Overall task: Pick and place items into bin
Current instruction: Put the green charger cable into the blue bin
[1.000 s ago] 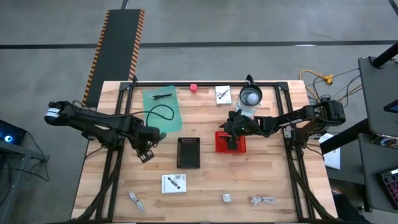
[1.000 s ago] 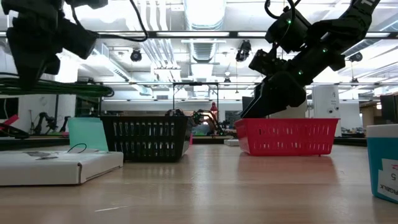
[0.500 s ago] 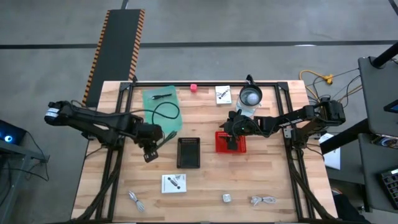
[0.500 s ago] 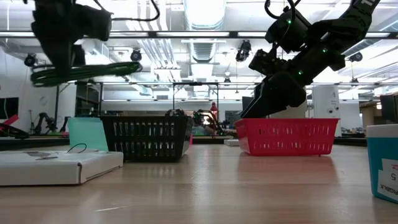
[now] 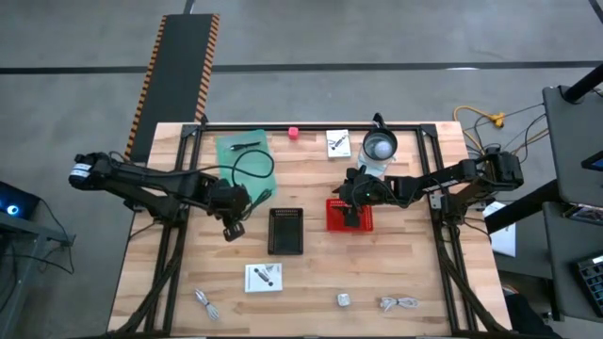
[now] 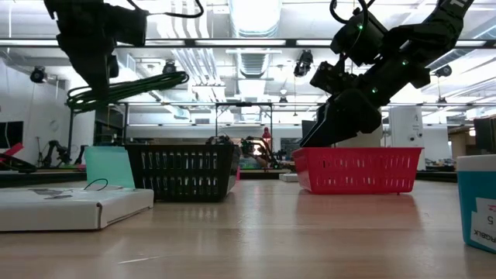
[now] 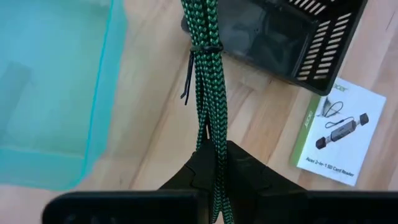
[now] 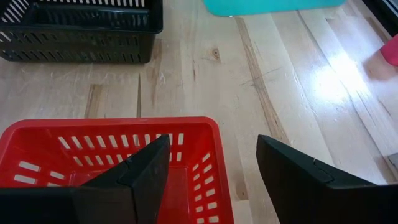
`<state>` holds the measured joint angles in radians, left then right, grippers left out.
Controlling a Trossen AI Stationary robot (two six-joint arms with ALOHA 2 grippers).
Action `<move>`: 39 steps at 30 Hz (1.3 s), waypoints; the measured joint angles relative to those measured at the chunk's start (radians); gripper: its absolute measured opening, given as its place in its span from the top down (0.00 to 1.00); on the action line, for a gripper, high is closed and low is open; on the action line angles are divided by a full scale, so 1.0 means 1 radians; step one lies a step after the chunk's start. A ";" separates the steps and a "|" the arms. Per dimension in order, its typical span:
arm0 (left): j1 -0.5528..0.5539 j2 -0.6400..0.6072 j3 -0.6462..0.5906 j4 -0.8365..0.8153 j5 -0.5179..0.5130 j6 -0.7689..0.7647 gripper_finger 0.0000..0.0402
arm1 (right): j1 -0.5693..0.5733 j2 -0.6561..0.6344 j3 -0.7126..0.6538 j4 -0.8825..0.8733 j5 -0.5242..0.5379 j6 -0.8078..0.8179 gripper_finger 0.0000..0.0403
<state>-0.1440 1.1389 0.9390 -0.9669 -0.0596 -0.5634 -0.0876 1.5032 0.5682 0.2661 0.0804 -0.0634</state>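
A green-and-black braided cable bundle (image 7: 203,74), bound by a thin black tie (image 7: 200,48), hangs in the air with my left gripper (image 7: 211,155) shut on it, left of the black bin (image 5: 286,231). In the low view the bundle (image 6: 128,87) juts sideways from that gripper (image 6: 91,87). My right gripper (image 8: 211,168) stands open over the red bin (image 8: 112,155), with nothing between its fingers. On the table lie two white cards (image 5: 264,278) (image 5: 338,143), a bundled white cable, a tiny cube (image 5: 344,299), a cable bundle (image 5: 399,302), a pink blob (image 5: 294,133) and a black pen (image 5: 247,145). My left gripper pinches the cable bundle between its two fingers at one end of the bundle (image 7: 212,140), several strands together. The fingers come steeply from above. The bundle is lifted clear of the table and sticks out sideways past the fingers, its free end (image 6: 180,77) a little higher.
A teal bin (image 5: 243,162) with the pen in it lies at the far left. A clear jug (image 5: 380,146) stands behind the red bin (image 5: 350,215). The black bin (image 7: 292,37) sits just beyond the held cable, with a white card (image 7: 339,134) beside it.
My left gripper has gone toward the black bin and a little up, still shut on the cable, and has turned at the wrist. The bundle has swung with it: it lay level before, now its free end points upward.
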 joint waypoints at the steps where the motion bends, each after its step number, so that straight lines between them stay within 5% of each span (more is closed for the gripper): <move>1: 0.000 0.001 0.000 0.014 -0.004 0.015 0.98 | 0.000 0.000 0.000 0.000 0.000 0.000 0.44; 27: 0.046 0.057 -0.003 0.485 -0.099 0.439 0.98 | 0.000 0.000 0.000 0.002 0.000 0.000 0.44; 39: 0.160 0.159 0.000 0.552 -0.244 0.404 0.98 | 0.000 0.000 0.000 0.002 0.000 0.000 0.44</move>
<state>0.0158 1.2976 0.9386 -0.4150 -0.3039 -0.1589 -0.0875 1.5032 0.5682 0.2680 0.0807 -0.0635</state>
